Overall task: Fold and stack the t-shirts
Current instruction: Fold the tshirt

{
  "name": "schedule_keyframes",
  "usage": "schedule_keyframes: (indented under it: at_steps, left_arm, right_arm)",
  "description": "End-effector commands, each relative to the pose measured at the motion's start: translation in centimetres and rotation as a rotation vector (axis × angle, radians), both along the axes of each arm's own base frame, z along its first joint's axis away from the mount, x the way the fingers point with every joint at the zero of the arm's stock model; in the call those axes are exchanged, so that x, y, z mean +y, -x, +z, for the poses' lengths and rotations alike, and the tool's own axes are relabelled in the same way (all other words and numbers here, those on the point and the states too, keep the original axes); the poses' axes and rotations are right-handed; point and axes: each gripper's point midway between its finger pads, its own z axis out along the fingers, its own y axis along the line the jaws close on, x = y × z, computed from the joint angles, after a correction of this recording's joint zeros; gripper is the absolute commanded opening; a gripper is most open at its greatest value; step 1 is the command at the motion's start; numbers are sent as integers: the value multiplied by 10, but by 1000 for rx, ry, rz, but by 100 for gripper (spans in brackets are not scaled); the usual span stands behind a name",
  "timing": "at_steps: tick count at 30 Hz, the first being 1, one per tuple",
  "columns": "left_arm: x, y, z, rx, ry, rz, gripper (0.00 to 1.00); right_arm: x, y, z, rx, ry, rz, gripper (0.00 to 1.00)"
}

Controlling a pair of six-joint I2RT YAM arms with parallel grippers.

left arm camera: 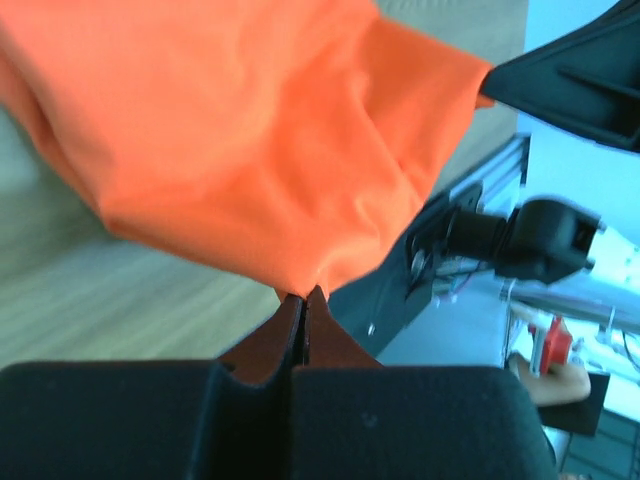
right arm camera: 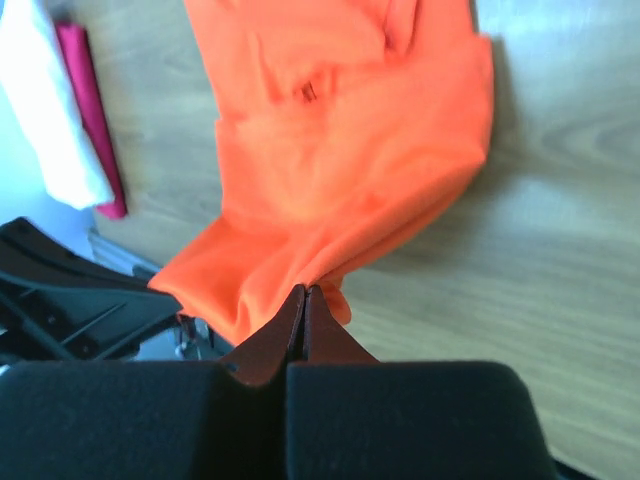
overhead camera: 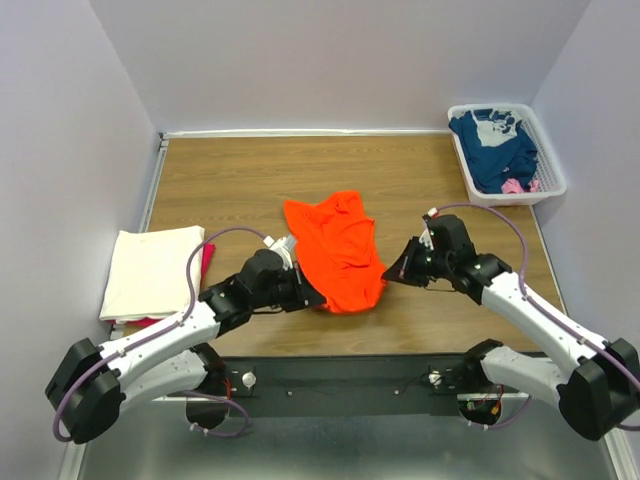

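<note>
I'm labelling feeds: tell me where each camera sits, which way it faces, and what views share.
Top external: above and behind the arms, looking down at the table; both arms, left gripper and right gripper show.
Left wrist: on the left arm, looking along its shut gripper at the orange shirt.
Right wrist: on the right arm, looking along its shut gripper at that shirt, folded shirts beyond.
Shared: all three see the orange shirt, pinched by both grippers.

Bright even light, soft shadows, blurred wrist-view foregrounds
</note>
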Motion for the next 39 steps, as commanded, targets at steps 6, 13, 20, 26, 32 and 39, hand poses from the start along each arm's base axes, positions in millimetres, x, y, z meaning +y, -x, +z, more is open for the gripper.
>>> schedule_keyframes:
  at_steps: [6, 13, 20, 26, 32, 39]
  left_arm:
    - [-3, -65, 33, -134, 18, 13, 0]
    - [17, -139, 63, -199, 48, 97, 0]
    - [55, -262, 30, -200, 62, 218, 0]
    - [100, -331, 13, -234, 41, 360, 54]
    - [118, -337, 37, -284, 23, 413, 57]
    - [108, -333, 38, -274, -83, 440, 18]
  right_arm:
    - [20, -67, 22, -93, 56, -21, 0]
    - [47, -161, 39, -136, 83, -68, 0]
    - [74, -303, 8, -155, 51, -62, 17]
    - [75, -361, 3, -236, 20, -25, 78]
    - [48, -351, 4, -282, 151, -50, 83]
    - [57, -318, -6, -337, 284, -26, 60]
